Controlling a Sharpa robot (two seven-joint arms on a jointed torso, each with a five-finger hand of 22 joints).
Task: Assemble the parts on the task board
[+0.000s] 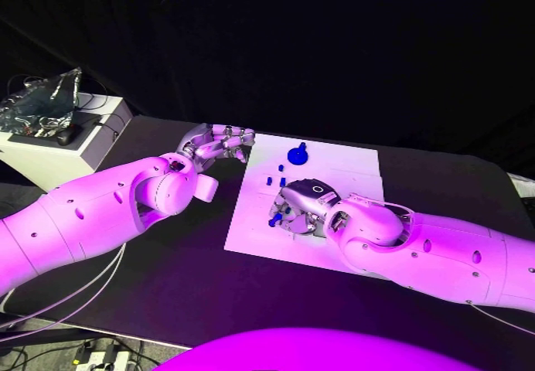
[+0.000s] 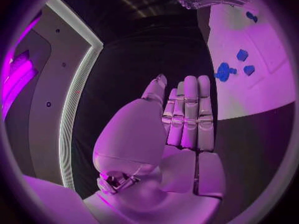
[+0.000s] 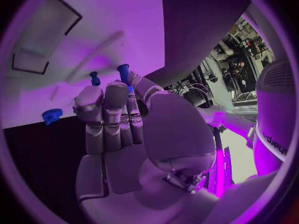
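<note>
The white task board [image 1: 345, 174] lies in the middle of the black table. A blue gear-like part [image 1: 298, 154] stands near its far edge, also seen as the gear [image 2: 223, 71] and the gear [image 3: 52, 115]. Three small blue pegs [image 1: 275, 181] stand in the board's middle. My right hand [image 1: 303, 209] is low over the board's near half, its fingers curled, pinching a blue peg [image 3: 123, 73] between thumb and fingertips; the peg [image 1: 275, 220] pokes out beside the hand. My left hand [image 1: 219, 143] hovers at the board's far left corner, fingers [image 2: 190, 114] straight and together, holding nothing.
A white box [image 1: 62, 147] with wiring on top stands at the table's far left corner. Cables [image 1: 67, 309] hang off the table's front left edge. Bare black tabletop surrounds the board.
</note>
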